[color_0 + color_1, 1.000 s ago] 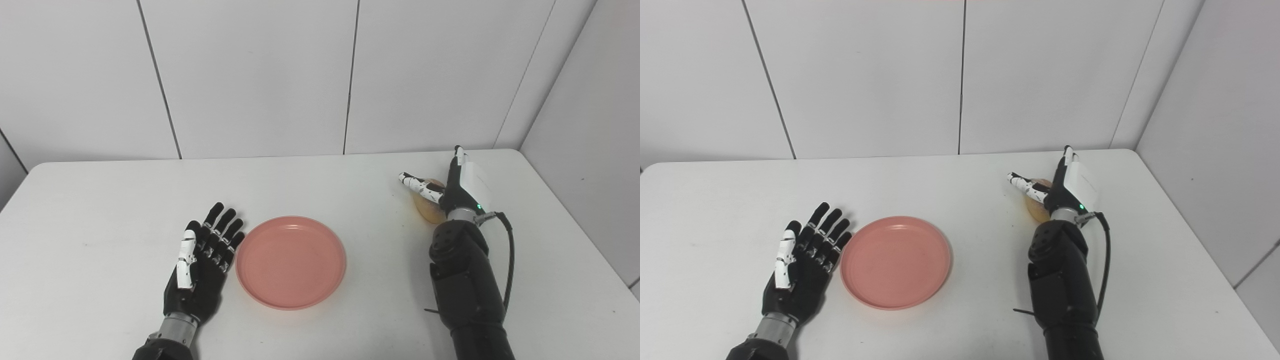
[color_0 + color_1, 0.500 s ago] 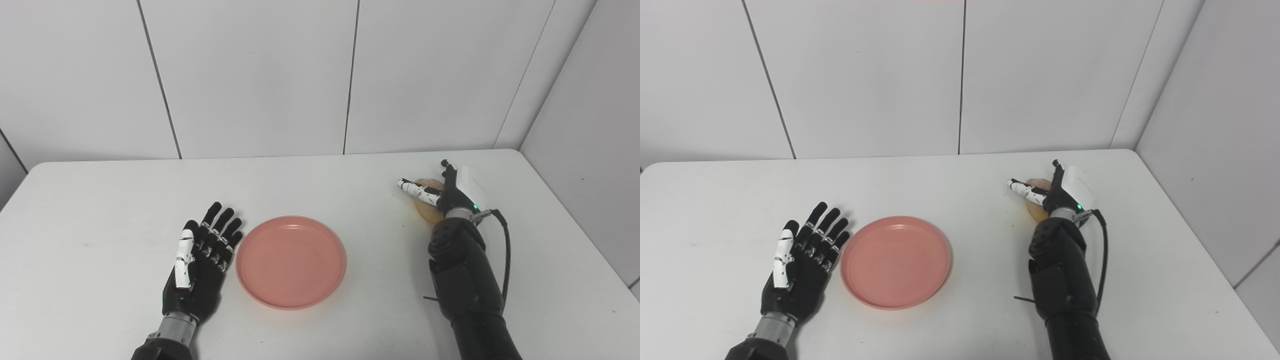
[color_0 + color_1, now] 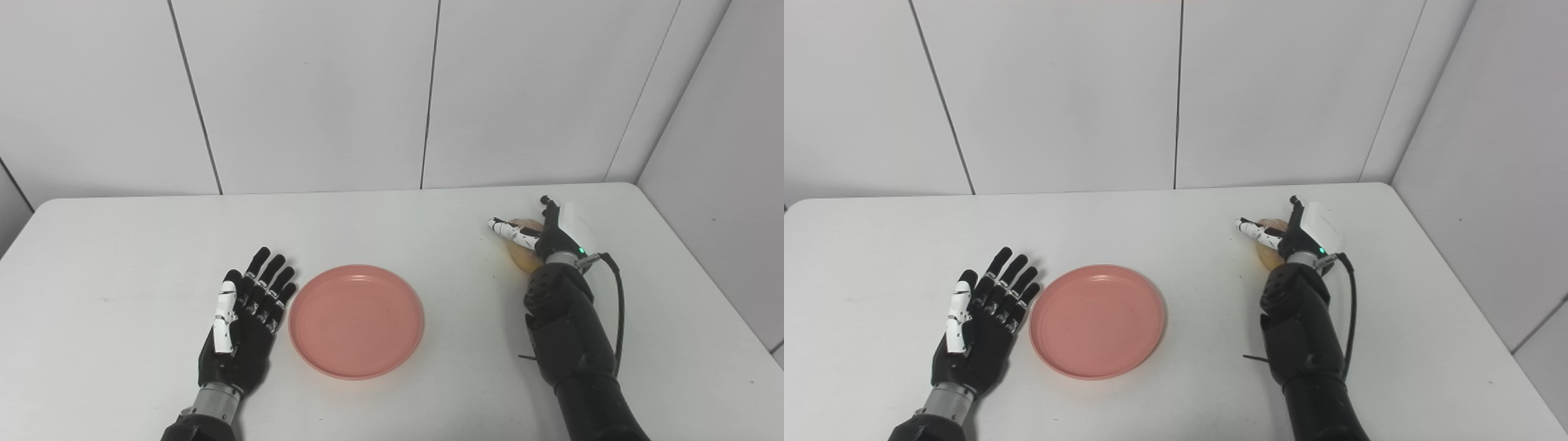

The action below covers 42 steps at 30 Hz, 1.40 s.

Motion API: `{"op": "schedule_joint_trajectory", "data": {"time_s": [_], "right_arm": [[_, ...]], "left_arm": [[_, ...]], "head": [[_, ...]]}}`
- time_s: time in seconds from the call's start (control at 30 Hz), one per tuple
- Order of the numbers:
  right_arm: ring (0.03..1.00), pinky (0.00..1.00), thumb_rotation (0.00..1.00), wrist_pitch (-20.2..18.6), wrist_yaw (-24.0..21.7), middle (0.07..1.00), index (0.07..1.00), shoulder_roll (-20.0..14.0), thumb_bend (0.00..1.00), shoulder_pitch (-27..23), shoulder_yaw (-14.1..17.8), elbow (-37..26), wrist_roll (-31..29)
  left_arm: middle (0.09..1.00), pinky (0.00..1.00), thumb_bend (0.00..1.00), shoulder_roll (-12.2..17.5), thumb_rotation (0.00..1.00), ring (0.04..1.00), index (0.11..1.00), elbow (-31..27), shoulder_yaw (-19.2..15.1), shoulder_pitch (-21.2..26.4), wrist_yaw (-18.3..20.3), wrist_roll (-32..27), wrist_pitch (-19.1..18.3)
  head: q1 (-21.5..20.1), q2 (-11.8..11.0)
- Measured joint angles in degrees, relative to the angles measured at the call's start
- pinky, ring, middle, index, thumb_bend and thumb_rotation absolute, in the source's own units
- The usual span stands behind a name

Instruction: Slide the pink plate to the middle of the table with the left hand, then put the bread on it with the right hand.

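The pink plate [image 3: 356,321] lies flat near the middle of the white table [image 3: 122,245], empty. My left hand [image 3: 245,331] lies open and flat on the table just left of the plate, its fingers close to the rim but holding nothing. The bread [image 3: 523,257], a tan roll, sits on the table at the right, mostly hidden by my right hand [image 3: 554,236]. That hand is over it with fingers reaching past its far side and the thumb stretched across its left side, not yet closed around the bread.
The table's right edge [image 3: 735,318] runs close to the right arm. White wall panels [image 3: 429,92] stand behind the table's far edge and along the right side.
My right hand and arm have shifted slightly. My left hand has drawn back a little from the plate. The plate has not moved.
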<state>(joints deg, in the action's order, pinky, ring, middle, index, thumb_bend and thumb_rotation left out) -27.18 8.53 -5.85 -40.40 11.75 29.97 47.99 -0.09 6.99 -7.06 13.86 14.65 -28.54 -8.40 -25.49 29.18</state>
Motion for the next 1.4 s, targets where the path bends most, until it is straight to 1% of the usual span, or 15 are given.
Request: {"op": "schedule_joint_trajectory", "data": {"time_s": [0.13, 0.3, 0.47, 0.6, 0.67, 0.83, 0.93, 0.97, 1.03, 1.1, 1.13, 1.17, 1.23, 1.3, 1.4], "right_arm": [[0.807, 0.74, 0.55, 0.00, 0.34, 0.828, 0.829, -0.13, 0.95, -0.45, 0.03, 0.97, 0.12], [0.808, 0.74, 0.54, 0.00, -0.41, 0.830, 0.824, -0.22, 0.94, -0.56, 0.23, 1.03, 1.00], [0.857, 0.78, 0.54, 0.01, -3.87, 0.867, 0.863, -0.21, 0.95, -0.80, 1.36, 0.67, 3.56], [0.867, 0.79, 0.50, 0.01, -7.39, 0.869, 0.878, -0.07, 0.91, -1.42, 2.68, 0.58, 7.20], [0.889, 0.81, 0.48, 0.01, -8.65, 0.882, 0.884, 0.07, 0.90, -1.46, 2.99, 0.37, 8.57], [0.913, 0.84, 0.47, 0.01, -11.79, 0.895, 0.888, 0.22, 0.90, -1.46, 3.36, -0.36, 11.49], [0.889, 0.79, 0.42, 0.03, -13.09, 0.877, 0.860, 0.22, 0.90, -1.46, 3.42, -0.44, 13.11], [0.877, 0.75, 0.41, 0.03, -13.29, 0.872, 0.855, 0.22, 0.91, -1.47, 3.42, -0.44, 13.42], [0.872, 0.73, 0.40, 0.05, -13.68, 0.870, 0.854, 0.25, 0.91, -1.52, 3.57, -0.42, 14.13], [0.846, 0.68, 0.37, 0.08, -14.10, 0.856, 0.845, 0.52, 0.92, -1.82, 4.47, -0.15, 15.34], [0.829, 0.66, 0.35, 0.09, -14.15, 0.845, 0.839, 0.60, 0.92, -2.11, 4.96, 0.06, 15.71], [0.788, 0.62, 0.33, 0.09, -14.20, 0.817, 0.822, 0.60, 0.92, -2.48, 5.41, 0.34, 15.91], [0.754, 0.60, 0.31, 0.10, -14.20, 0.793, 0.807, 0.57, 0.91, -3.13, 6.21, 1.15, 16.32], [0.714, 0.57, 0.28, 0.10, -14.36, 0.766, 0.789, 0.55, 0.89, -3.28, 6.37, 1.23, 17.08], [0.676, 0.53, 0.26, 0.10, -14.74, 0.748, 0.784, 0.55, 0.86, -3.21, 6.34, 1.11, 17.83]], "left_arm": [[0.933, 0.97, 0.35, 0.00, 1.00, 0.933, 0.916, -0.10, 0.00, 0.00, -0.04, 0.01, -0.07], [0.938, 0.98, 0.35, 0.00, 1.00, 0.938, 0.923, -0.33, 0.01, -0.01, -0.33, 0.01, -0.25], [0.940, 0.98, 0.35, 0.02, 1.00, 0.941, 0.926, -0.25, 0.04, -0.01, -0.32, 0.00, -0.16], [0.938, 0.98, 0.34, 0.04, 1.00, 0.939, 0.924, -0.25, 0.03, -0.01, -0.32, -0.01, -0.17], [0.936, 0.98, 0.35, 0.03, 1.00, 0.938, 0.921, -0.26, 0.01, -0.01, -0.29, -0.13, -0.18], [0.942, 0.99, 0.35, 0.04, 1.00, 0.942, 0.929, -0.20, 0.00, -0.01, -0.24, -0.22, -0.17], [0.937, 0.98, 0.35, 0.03, 1.00, 0.937, 0.924, -0.22, 0.00, -0.01, -0.24, -0.22, -0.19], [0.939, 0.99, 0.35, 0.02, 1.00, 0.940, 0.926, -0.24, -0.01, -0.01, -0.25, -0.22, -0.22], [0.941, 0.99, 0.35, 0.02, 1.00, 0.942, 0.928, -0.26, -0.01, -0.01, -0.24, -0.25, -0.25], [0.940, 0.99, 0.36, 0.03, 1.00, 0.941, 0.928, -0.25, -0.01, -0.01, -0.23, -0.25, -0.24], [0.939, 0.99, 0.36, 0.03, 1.00, 0.940, 0.927, -0.25, 0.00, -0.01, -0.22, -0.25, -0.24], [0.938, 0.99, 0.36, 0.03, 1.00, 0.939, 0.926, -0.25, 0.00, -0.01, -0.22, -0.25, -0.23], [0.938, 0.99, 0.35, 0.03, 1.00, 0.939, 0.926, -0.25, 0.00, -0.01, -0.22, -0.25, -0.21], [0.939, 0.99, 0.36, 0.03, 1.00, 0.939, 0.926, -0.24, -0.01, -0.01, -0.22, -0.25, -0.20], [0.941, 0.98, 0.36, 0.03, 1.00, 0.940, 0.929, -0.23, -0.01, -0.01, -0.22, -0.24, -0.17]], "head": [[0.00, 0.09], [0.00, 0.26], [0.00, 0.26], [0.00, 0.53], [0.00, 0.53], [0.00, 0.53], [0.00, 0.62], [0.09, 0.70], [0.09, 0.70], [0.09, 0.70], [0.09, 0.70], [0.09, 0.70], [0.09, 0.70], [0.09, 0.70], [0.09, 0.70]]}}
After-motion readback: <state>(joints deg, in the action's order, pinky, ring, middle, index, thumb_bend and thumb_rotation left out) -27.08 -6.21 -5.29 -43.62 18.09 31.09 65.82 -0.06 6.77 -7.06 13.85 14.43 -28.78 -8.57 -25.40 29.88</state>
